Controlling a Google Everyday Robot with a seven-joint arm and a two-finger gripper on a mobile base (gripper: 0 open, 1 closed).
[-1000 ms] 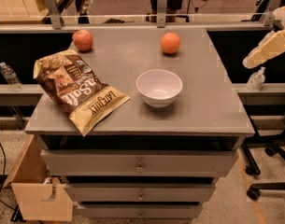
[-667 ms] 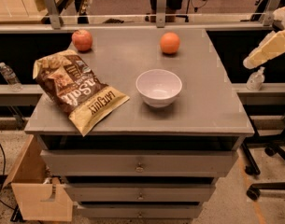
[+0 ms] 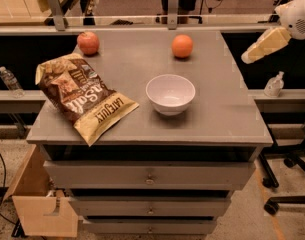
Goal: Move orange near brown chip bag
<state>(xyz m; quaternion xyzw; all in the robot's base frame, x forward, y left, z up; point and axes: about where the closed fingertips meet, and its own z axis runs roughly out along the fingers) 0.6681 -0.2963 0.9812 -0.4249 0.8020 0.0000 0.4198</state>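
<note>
- The grey flat-topped table [image 3: 227, 109], with metal drawers [image 3: 149, 176] stacked under its top, serves as the clock face, with 12 at its far edge.
- The orange [image 3: 182, 46], a smooth, evenly bright round fruit, rests on the table at about 1 o'clock from the middle, close to the far edge and touching nothing else.
- The brown chip bag [image 3: 82, 96], a large crinkled snack bag in dark brown with tan-yellow ends and white lettering, lies flat at about 9 o'clock. Its near tan end reaches the front edge at about 7 o'clock.
- The orange lies well apart from the brown chip bag, at about 2 o'clock from it.
- A round white bowl [image 3: 170, 94] stands upright near the middle, at 6 o'clock from the orange and 3 o'clock from the bag, apart from both.
- A darker red fruit [image 3: 88, 42] sits at 11 o'clock, just beyond the bag's far end.
- The cream-coloured gripper [image 3: 249, 56] hangs in the air past the table's right edge at about 2 o'clock. It slopes down toward the table from a rounded white arm [image 3: 298, 14].
- The gripper is well apart from the orange, at 3 o'clock from it; I cannot tell whether it is open or closed.
- A clear plastic water bottle [image 3: 9, 81] stands on a ledge at far 9 o'clock.
- A small pale bottle [image 3: 274, 84] stands on a ledge at 3 o'clock.
- A cardboard box [image 3: 42, 209] sits on the floor at 7 o'clock.
</note>
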